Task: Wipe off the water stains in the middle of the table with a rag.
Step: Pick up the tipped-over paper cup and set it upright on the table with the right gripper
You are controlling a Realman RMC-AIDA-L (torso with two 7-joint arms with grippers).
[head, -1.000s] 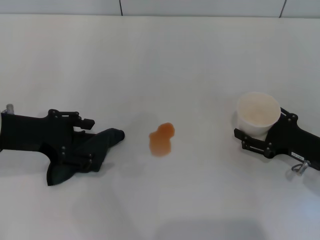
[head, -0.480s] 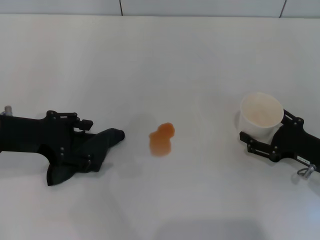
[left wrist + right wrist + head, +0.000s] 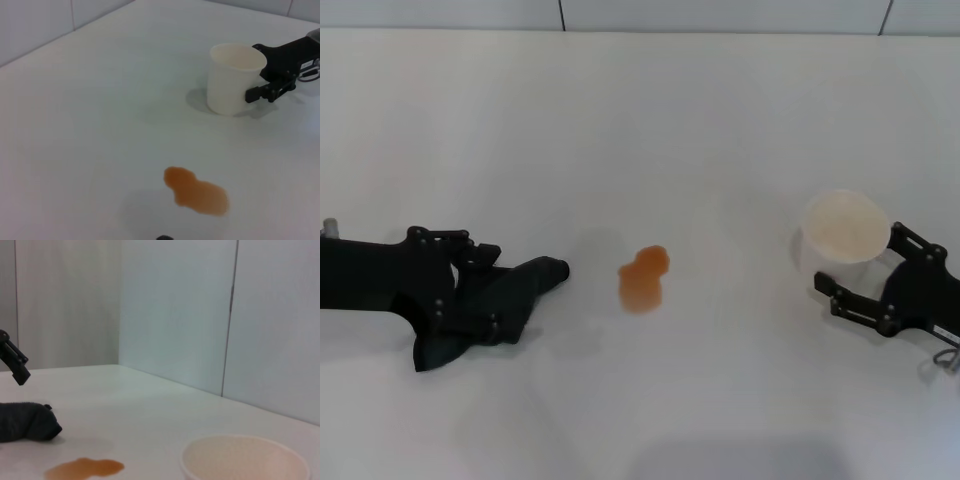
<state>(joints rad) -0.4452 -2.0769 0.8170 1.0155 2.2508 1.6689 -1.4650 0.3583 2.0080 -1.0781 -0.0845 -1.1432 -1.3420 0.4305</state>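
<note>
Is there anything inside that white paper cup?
The cup looks empty: only its pale inner wall and bottom show. The orange water stains lie on the table, apart from it.

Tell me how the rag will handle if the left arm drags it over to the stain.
The rag lies crumpled with a loose tail, so it is probably floppy and may bunch or trail. It looks light, so it probably needs pressing down to wipe. The left end effector sits over it; the stain is close by on the smooth table, so sliding should be easy.
</note>
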